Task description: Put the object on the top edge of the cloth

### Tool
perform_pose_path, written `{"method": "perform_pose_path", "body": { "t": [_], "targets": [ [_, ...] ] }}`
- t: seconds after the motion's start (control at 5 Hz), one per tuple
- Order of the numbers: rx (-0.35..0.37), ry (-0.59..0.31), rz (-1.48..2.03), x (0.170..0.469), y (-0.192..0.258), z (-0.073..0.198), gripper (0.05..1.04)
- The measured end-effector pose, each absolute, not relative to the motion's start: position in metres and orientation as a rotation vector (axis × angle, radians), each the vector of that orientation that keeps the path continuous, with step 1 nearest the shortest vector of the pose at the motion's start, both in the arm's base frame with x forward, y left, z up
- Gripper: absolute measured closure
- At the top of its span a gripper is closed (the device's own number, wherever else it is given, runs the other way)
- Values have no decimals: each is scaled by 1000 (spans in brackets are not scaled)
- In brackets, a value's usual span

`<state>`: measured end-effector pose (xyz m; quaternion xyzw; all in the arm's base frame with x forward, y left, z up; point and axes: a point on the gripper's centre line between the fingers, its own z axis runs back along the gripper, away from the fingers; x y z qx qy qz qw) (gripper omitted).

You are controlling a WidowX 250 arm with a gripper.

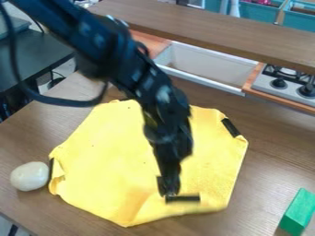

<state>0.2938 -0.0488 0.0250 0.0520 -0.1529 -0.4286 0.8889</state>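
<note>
Evidently, the black gripper hangs low over the near part of the yellow cloth, its tips pointing down. Whether it is open or closed, or grips anything, cannot be told; nor can contact with the cloth. The arm slants down to it from the upper left, with a black cable looping beside it.

Right by the tips, just below and a little to the right in the view, lies a short black strip. The cloth spreads around that spot on the brown tabletop, reaching farthest behind the tips and to their left. A second black strip sits at its edge, behind and to the right of them, and a dark piece marks its left edge.

Which thing the task means cannot be told for certain. A pale, rounded object rests on the tabletop, well apart from the tips on their left, just beside the cloth. A green block lies well to their right, apart from the cloth.

Beyond the tips, at the back, are a whitish basin, a stove top with dark knobs farther right, and a long wooden ledge above both.
</note>
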Motion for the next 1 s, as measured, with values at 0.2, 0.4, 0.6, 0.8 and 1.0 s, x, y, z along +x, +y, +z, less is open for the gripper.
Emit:
{"method": "perform_pose_path", "body": {
  "t": [0.2,0.4,0.6,0.8,1.0],
  "targets": [
    [-25,-370,-877,291,-47,41,84],
    [-104,-422,-830,284,-24,62,84],
    [-18,-336,-840,270,5,71,84],
    [82,-277,-794,253,40,62,84],
    [188,-255,-708,235,68,57,84]
  ]
}}
